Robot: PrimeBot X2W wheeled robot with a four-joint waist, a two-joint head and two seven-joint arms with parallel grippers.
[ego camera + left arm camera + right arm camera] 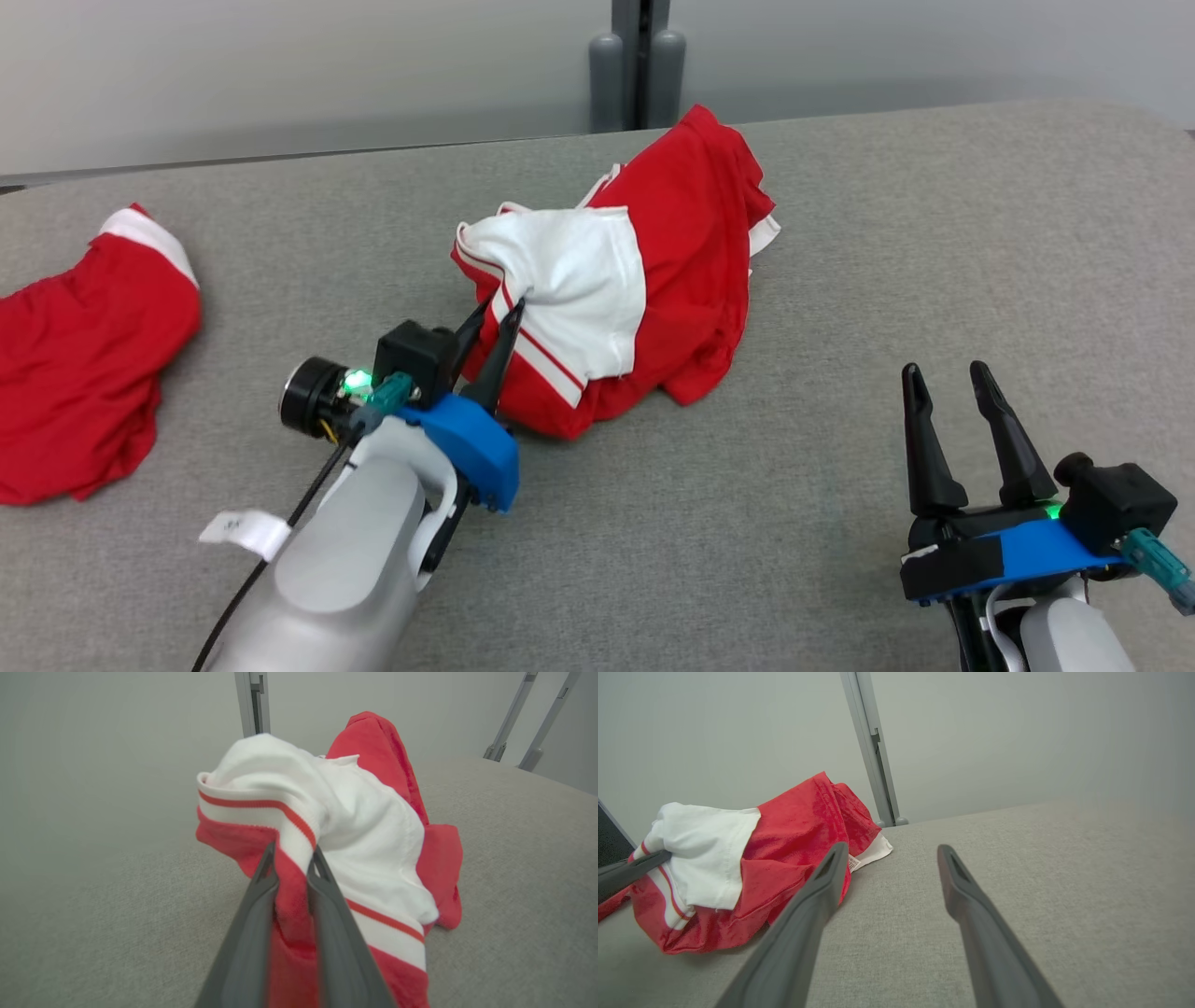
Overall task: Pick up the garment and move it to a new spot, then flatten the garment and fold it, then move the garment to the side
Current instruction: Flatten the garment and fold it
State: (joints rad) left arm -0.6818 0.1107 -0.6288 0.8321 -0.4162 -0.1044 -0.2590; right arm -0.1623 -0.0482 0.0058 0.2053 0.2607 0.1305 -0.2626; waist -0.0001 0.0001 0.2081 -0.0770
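Observation:
A crumpled red garment (686,243) with a white panel and red-and-white striped trim lies heaped in the middle of the grey table (840,523). My left gripper (498,315) is shut on a fold of its striped edge at the heap's near left side. In the left wrist view the cloth of the garment (364,826) bulges up between the two dark fingers (254,919) of the left gripper (291,856). My right gripper (945,375) stands open above bare table at the lower right, apart from the garment (794,844), nothing between its fingers (817,896).
A second red piece of cloth with a white band (79,373) lies at the table's left edge. A grey post (639,65) stands behind the far edge, against a pale wall. Bare grey table stretches to the right and front of the heap.

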